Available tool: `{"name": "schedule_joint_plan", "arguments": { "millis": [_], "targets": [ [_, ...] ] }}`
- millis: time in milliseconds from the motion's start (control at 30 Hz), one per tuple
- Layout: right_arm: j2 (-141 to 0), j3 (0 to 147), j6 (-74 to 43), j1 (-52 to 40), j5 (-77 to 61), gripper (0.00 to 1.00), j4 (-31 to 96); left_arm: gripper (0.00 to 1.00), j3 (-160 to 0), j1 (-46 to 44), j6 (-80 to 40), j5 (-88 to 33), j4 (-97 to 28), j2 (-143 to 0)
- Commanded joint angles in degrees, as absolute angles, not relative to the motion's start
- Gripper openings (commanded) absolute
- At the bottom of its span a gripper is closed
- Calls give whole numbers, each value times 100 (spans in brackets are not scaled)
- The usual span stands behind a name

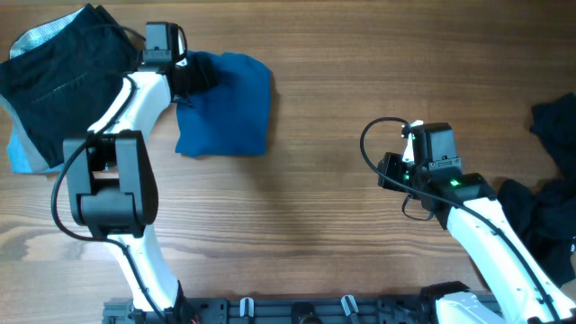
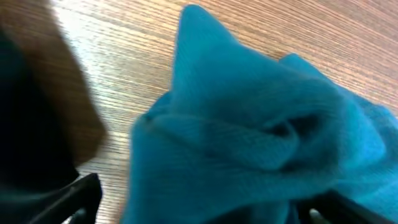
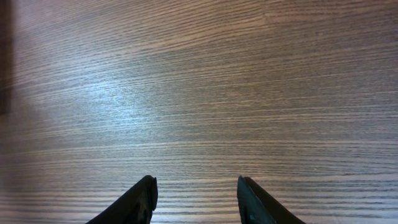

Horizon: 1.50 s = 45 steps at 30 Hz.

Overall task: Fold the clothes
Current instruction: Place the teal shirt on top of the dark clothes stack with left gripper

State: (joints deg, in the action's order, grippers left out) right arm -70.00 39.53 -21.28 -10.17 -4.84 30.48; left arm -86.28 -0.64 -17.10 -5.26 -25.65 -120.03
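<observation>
Roughly folded blue garment [image 1: 229, 108], perhaps a shirt

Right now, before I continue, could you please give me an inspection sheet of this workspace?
Surface: brown wooden table, middle bare.
Job's things: deep-blue cloth in a rough rectangle; black garment over a pale blue one, far left; black garments, far right.
Clutter: nothing seen.
Grippers: left gripper open at the blue cloth's edge; right gripper open over bare wood.
Cables: black cable loop beside the right wrist.
Surroundings: dark rail along the near edge.
</observation>
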Motion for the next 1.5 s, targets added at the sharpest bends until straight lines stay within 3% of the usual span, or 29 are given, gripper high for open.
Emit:
{"name": "schedule_joint_plan", "arguments": {
  "millis": [0, 167, 233, 300, 333, 367, 400, 533, 800, 967, 1233, 1267, 1367, 1400, 1467],
  "targets": [
    [-6910, 4016, -2034, -1020, -362, 47, 3052, 100, -8700, 54, -1673, -1048, -2587, -12136],
    [-6910, 4016, -2032, -1020, -360, 47, 3052, 99, -8700, 49, -1555, -2045, -2954, -12661],
    [-6910, 4016, -2029, -1020, -360, 47, 3055, 91, -8700, 25, -1380, -2211, -3190, -12945],
    [-6910, 4016, -1959, -1020, -357, 47, 3057, 63, -8700, 21, -1179, -2209, -3352, -13050],
    [-6910, 4016, -1959, -1020, -360, 47, 3055, 23, -8702, 23, -985, -2209, -3336, -13034],
    [-6910, 4016, -1964, -1020, -360, 47, 3055, 8, -8702, 23, -913, -2198, -3304, -13013],
    [-6910, 4016, -1962, -1020, -360, 47, 3055, 4, -8705, 27, -913, -2158, -3240, -12971],
    [-6910, 4016, -1955, -1020, -336, 47, 3050, 4, -9100, 34, -915, -1754, -3087, -12505],
    [-6910, 4016, -1955, -1020, -274, 47, 3052, 4, -10197, 554, -921, 145, -2724, -10962],
    [-6910, 4016, -1959, -1020, -274, 47, 3052, 4, -10197, 1680, -965, 161, -1990, -10624],
    [-6910, 4016, -1964, -1020, -276, 47, 3076, 4, -10195, 2895, -1590, -252, -2388, -11450],
    [-6910, 4016, -1968, -1020, -276, 47, 3079, 13, -10195, 2963, -1590, -250, -2394, -11524],
    [-6910, 4016, -1964, -1020, -276, 48, 3083, 89, -10197, 3225, -1584, -246, -2300, -11609],
    [-6910, 4016, -1968, -1020, -276, 48, 3089, 100, -10204, 3361, -1566, -248, -2206, -11491],
    [-6910, 4016, -1959, -1020, -270, 50, 3087, 100, -10237, 3559, -1566, -248, -2060, -11150]
  ]
}}
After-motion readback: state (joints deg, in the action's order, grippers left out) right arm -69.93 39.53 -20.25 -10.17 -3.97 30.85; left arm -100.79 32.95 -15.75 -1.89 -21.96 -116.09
